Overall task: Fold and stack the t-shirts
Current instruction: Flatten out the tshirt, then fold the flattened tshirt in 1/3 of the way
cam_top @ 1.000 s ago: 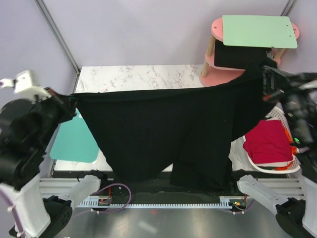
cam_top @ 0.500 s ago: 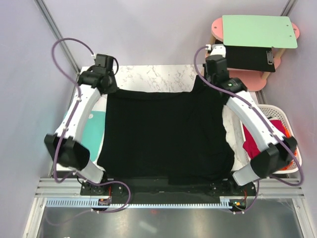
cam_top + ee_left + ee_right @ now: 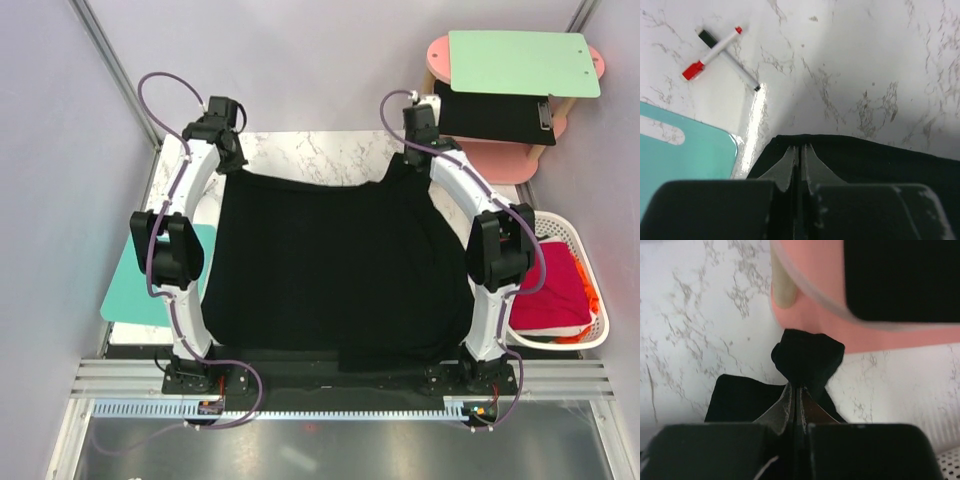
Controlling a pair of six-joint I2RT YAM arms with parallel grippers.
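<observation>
The marble table (image 3: pixel 300 150) is nearly covered by the black t-shirt (image 3: pixel 330 270), stretched out with its far edge held up by both grippers, its near hem draped over the table's near edge between the arm bases. Only a strip of bare marble shows along the far side, and that is the open room I have ahead of both arms.

On the left, the teal cutting board (image 3: pixel 135 290) sticks out past the table's left edge, beside the shirt's side. On the right, a white basket (image 3: pixel 575 235) sits against the table's edge, holding the red t-shirt (image 3: pixel 555 290) with a bit of orange fabric (image 3: pixel 593 300) at its outer side. The pink stool (image 3: pixel 500 160) crowds the far right corner, carrying a black clipboard (image 3: pixel 495 115) and a green board (image 3: pixel 520 62).

The left gripper (image 3: pixel 800 147) is pressed together on the shirt's far left corner, the cloth edge right at its tips. The right gripper (image 3: pixel 799 386) pinches the far right corner, a knot of black cloth bunched just past its tips, close to the stool's leg.

Two markers (image 3: pixel 715 52) lie crossed on the marble beyond the left gripper, near the cutting board's corner.
</observation>
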